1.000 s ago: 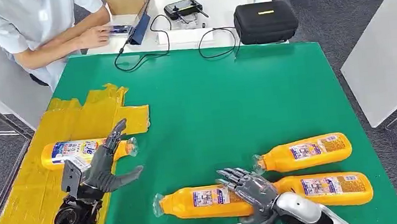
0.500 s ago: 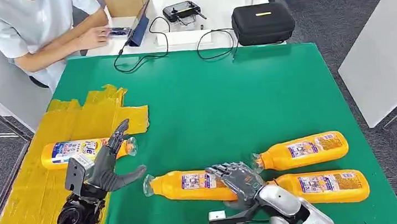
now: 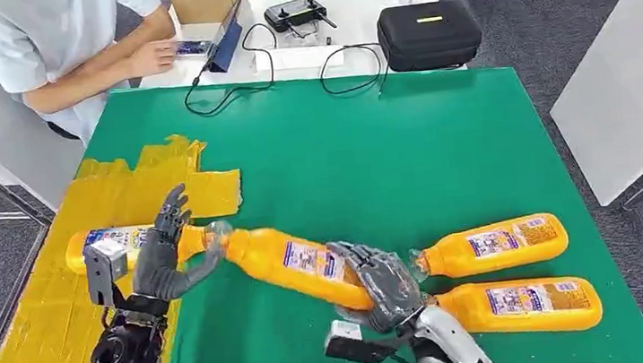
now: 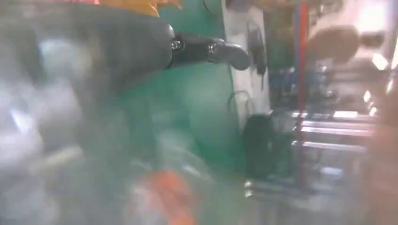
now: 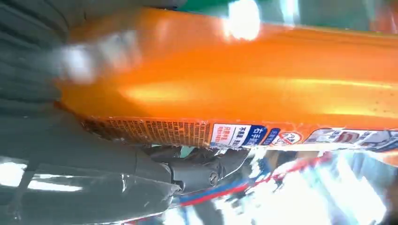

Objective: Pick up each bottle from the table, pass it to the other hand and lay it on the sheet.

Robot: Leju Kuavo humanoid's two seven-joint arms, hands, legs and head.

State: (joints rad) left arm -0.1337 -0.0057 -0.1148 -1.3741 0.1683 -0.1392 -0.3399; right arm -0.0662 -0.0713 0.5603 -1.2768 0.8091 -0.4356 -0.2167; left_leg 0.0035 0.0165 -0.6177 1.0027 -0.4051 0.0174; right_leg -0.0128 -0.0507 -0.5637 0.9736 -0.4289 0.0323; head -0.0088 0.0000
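Lifted bottle [image 3: 295, 263] nearer left robot hand [image 3: 166, 256]

Four orange bottles with printed labels and clear caps. One orange bottle [image 3: 295, 261] is hanging tilted above the green mat, the right hand [image 3: 381, 282] gripping its base end, cap end pointing at the left hand [image 3: 163, 257]. A second bottle [image 3: 113, 244] is lying on the yellow sheet [image 3: 61, 308]. Two more bottles [image 3: 494, 245] [image 3: 525, 304] are lying side by side on the mat, right of the held one.
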